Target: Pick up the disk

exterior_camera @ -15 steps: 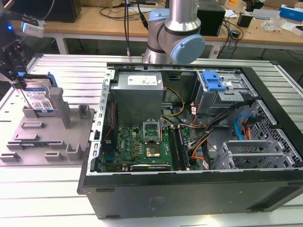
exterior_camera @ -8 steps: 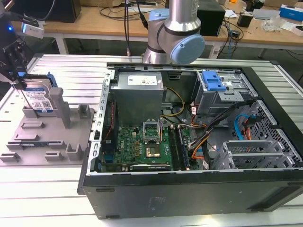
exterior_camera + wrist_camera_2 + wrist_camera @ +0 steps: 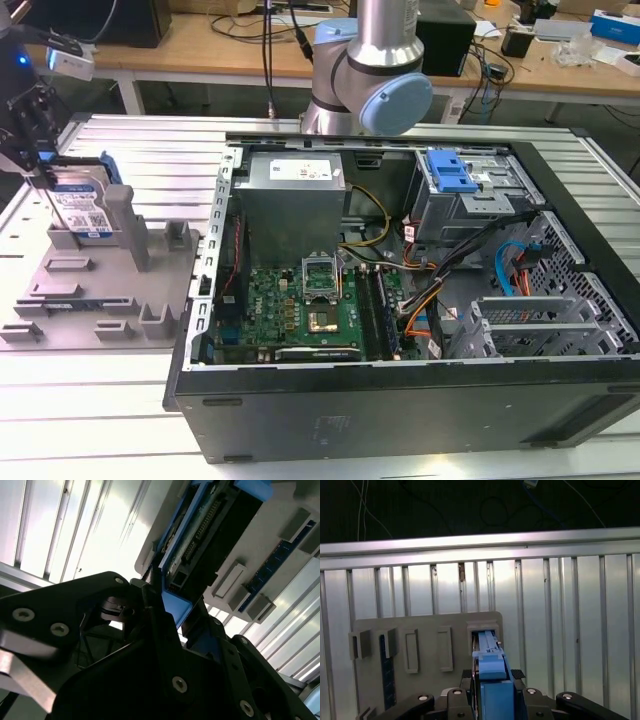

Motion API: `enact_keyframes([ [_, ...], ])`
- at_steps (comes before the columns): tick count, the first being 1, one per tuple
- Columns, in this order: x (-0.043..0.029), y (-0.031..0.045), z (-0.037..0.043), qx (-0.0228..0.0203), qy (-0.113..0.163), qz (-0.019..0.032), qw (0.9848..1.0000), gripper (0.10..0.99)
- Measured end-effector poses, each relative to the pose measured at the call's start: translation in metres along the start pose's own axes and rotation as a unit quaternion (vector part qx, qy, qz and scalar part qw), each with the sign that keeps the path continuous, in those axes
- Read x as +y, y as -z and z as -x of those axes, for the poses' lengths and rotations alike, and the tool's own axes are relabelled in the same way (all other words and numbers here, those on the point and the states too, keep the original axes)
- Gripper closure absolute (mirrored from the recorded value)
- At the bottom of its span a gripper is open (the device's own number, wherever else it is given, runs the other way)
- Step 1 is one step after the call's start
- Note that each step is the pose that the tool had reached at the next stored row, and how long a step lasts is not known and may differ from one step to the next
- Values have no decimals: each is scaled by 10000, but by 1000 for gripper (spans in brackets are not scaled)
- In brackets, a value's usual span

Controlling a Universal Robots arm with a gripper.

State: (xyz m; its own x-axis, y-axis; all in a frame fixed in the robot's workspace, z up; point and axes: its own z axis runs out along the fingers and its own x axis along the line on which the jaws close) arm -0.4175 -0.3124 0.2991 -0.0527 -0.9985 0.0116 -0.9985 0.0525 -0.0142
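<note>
The disk [image 3: 85, 205] stands in the fixture [image 3: 110, 300], at the counter's [image 3: 130, 140] edge on the exterior view's left. The computer case [image 3: 400, 400] sits just beside the fixture.

Arm: silver metal tube [image 3: 385, 30] over grey joint housings [image 3: 335, 70], one closed by a round pale-blue cap [image 3: 396, 103]. Matte black gripper [image 3: 493, 686]: flat angular plates fastened with silver screw heads [image 3: 59, 628], noted in both wrist views. Exterior view: small blue light [image 3: 22, 60] glows on the wrist assembly.
</note>
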Motion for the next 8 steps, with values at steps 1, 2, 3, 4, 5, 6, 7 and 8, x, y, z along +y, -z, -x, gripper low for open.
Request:
enact_keyframes([
  [1, 0, -1, 0, 1, 0, 1, 10000, 678],
  [2, 0, -3, 1, 1, -1, 0, 10000, 678],
  [3, 0, -6, 1, 1, -1, 0, 10000, 678],
  [4, 0, -7, 1, 1, -1, 0, 10000, 678],
  [5, 0, -7, 1, 1, -1, 0, 10000, 678],
  [6, 0, -9, 1, 1, 0, 0, 10000, 678],
  [7, 0, -11, 1, 1, 0, 0, 10000, 678],
  [8, 0, -12, 2, 1, -1, 0, 10000, 718],
])
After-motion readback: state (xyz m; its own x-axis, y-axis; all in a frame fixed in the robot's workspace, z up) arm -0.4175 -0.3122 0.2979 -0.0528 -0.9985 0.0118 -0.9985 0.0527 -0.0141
